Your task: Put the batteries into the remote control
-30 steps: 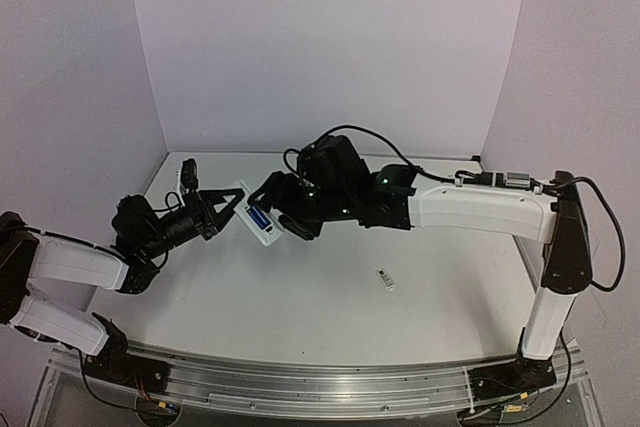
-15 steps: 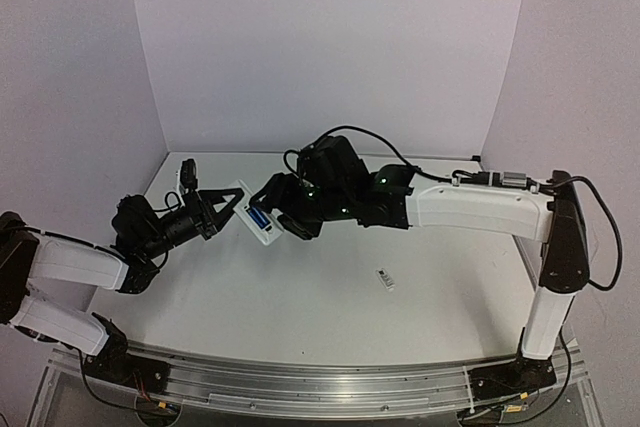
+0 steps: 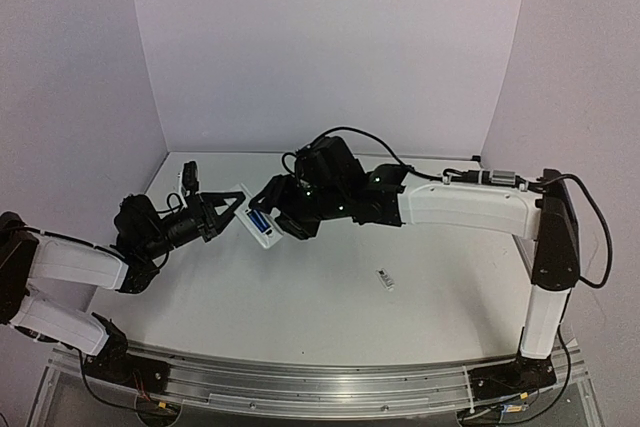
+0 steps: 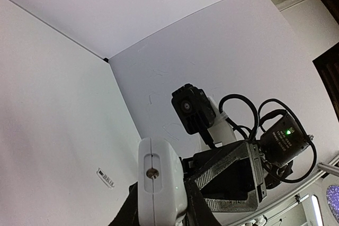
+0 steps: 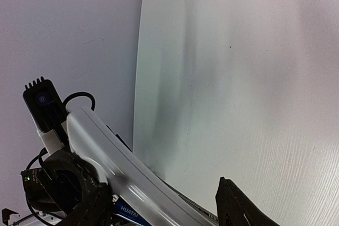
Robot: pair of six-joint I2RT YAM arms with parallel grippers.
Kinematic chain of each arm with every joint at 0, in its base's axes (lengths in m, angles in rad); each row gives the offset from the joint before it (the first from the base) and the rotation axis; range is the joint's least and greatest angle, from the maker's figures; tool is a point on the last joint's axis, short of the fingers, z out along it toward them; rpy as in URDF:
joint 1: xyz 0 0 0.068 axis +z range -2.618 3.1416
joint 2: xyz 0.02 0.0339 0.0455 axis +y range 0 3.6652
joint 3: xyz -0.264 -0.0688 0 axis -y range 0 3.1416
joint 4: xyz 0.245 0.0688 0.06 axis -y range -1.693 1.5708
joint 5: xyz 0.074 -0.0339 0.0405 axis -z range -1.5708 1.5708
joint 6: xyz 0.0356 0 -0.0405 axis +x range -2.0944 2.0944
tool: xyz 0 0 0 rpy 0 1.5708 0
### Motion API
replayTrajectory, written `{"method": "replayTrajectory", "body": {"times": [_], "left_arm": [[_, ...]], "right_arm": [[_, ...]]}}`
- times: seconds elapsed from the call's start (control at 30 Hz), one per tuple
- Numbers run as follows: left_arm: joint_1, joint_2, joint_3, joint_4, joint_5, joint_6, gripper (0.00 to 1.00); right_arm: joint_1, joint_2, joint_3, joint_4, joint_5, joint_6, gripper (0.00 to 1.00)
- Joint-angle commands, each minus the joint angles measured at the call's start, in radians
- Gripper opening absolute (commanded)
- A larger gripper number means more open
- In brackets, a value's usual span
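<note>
The white remote control [image 3: 252,217] is held off the table, tilted, with my left gripper [image 3: 232,209] shut on one end. Blue batteries [image 3: 258,219] lie in the recess on its upturned back. In the left wrist view the remote's end face [image 4: 158,181] fills the gap between my fingers [image 4: 197,205]. My right gripper [image 3: 283,215] is at the remote's other end, open, its jaws straddling the white edge [image 5: 119,170]. A blue battery label [image 5: 127,211] shows beside the left finger, and a gap separates the remote from the right finger [image 5: 238,207].
The small white cover piece [image 3: 385,279] lies on the table right of centre, also in the left wrist view [image 4: 105,177]. Purple walls [image 3: 330,47] close off the back and both sides. The right arm's wrist camera [image 4: 190,107] hangs just beyond the remote.
The right gripper's jaws have narrowed a little around the remote and the right arm has edged left. The left gripper still holds the remote in about the same place.
</note>
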Motion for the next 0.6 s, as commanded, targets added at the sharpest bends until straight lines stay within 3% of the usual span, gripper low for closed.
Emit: {"method": "replayTrajectory", "body": {"times": [0.0, 0.37, 0.57], "left_arm": [[-0.001, -0.026, 0.064, 0.098, -0.008, -0.019, 0.0], [0.013, 0.014, 0.056, 0.284, -0.08, -0.243, 0.0], [0.015, 0.036, 0.082, 0.338, -0.084, -0.291, 0.0]], "right_arm": [[0.0, 0.028, 0.053, 0.011, -0.056, 0.037, 0.63], [-0.001, 0.014, 0.015, 0.01, -0.092, 0.026, 0.58], [-0.012, 0.001, -0.017, 0.007, -0.108, 0.001, 0.49]]}}
